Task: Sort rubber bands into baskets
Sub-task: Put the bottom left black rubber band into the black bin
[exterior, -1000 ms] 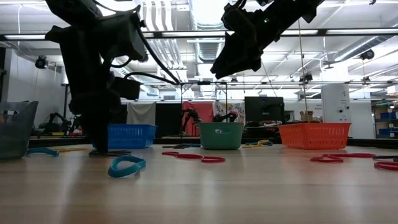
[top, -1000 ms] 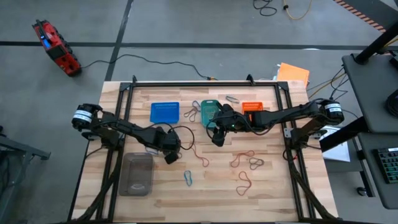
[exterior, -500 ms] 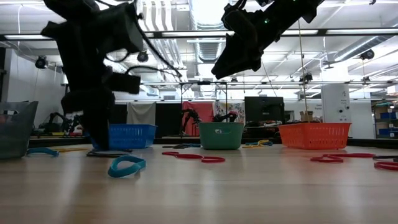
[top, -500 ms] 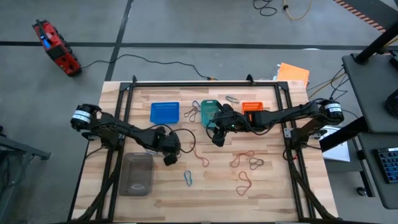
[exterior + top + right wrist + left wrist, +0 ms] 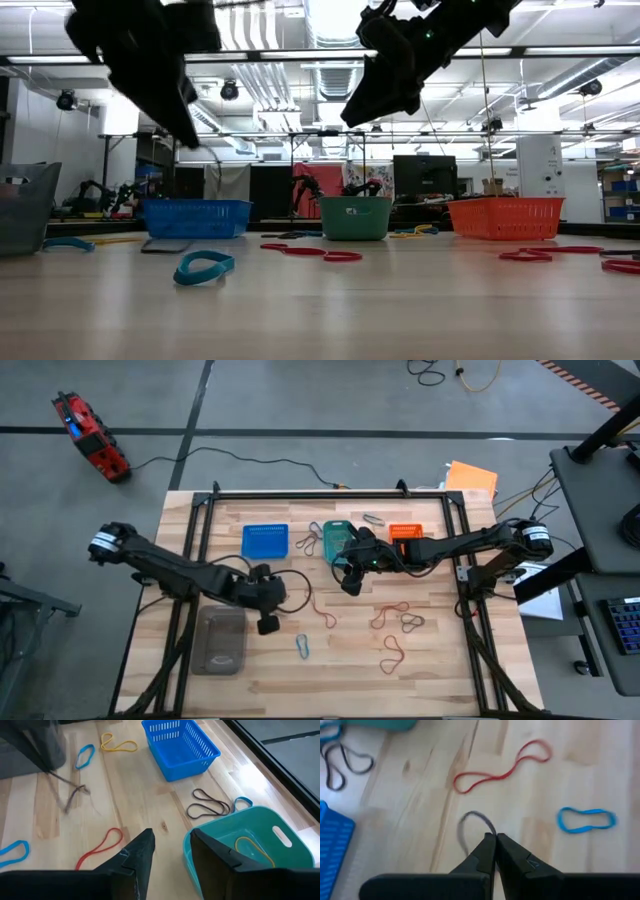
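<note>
My left gripper [image 5: 495, 838] is shut on a thin grey rubber band [image 5: 466, 822] and hangs above the table, on the near side of the blue basket [image 5: 265, 540]. The right wrist view shows that band [image 5: 75, 795] dangling below the blurred left arm. My right gripper [image 5: 172, 851] is open and holds nothing. It hovers beside the teal basket [image 5: 337, 541], which has a yellow band [image 5: 250, 845] in it. The orange basket [image 5: 405, 533] stands to its right. A red band [image 5: 500, 767] and a blue band [image 5: 585, 819] lie flat on the wood. My left gripper pinches one short stretch of the grey band's loop [image 5: 489, 827] between its two fingertips. The fingers slant down from above. The rest of the loop curls out past the tips and hangs slack, clear of the table.
A clear grey container [image 5: 220, 640] stands near the front left. More red and dark bands [image 5: 398, 622] lie on the right half of the table. Dark bands [image 5: 207, 805] lie between the blue and teal baskets. A black rail frames the table's far edge [image 5: 330, 494].
My left gripper has risen from the tabletop, tipping as it went. The grey band has come up with it and now hangs clear of the wood. My right arm has kept still.
</note>
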Robot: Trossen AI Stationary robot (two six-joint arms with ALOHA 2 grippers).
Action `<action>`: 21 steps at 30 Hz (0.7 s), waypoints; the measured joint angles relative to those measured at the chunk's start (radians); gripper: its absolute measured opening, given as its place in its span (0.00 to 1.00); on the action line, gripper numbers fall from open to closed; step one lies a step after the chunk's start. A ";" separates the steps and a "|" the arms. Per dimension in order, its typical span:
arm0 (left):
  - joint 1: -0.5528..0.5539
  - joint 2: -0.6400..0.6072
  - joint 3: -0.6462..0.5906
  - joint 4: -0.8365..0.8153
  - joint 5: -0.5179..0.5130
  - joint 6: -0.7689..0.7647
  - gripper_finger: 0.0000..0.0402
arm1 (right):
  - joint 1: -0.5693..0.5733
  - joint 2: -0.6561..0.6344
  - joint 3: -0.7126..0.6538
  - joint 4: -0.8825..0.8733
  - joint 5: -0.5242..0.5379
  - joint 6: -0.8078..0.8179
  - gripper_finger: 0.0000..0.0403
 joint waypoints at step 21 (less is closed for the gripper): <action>-0.135 -0.132 0.231 -0.197 -0.043 0.104 0.00 | 0.000 0.000 -0.017 0.003 0.000 -0.007 0.26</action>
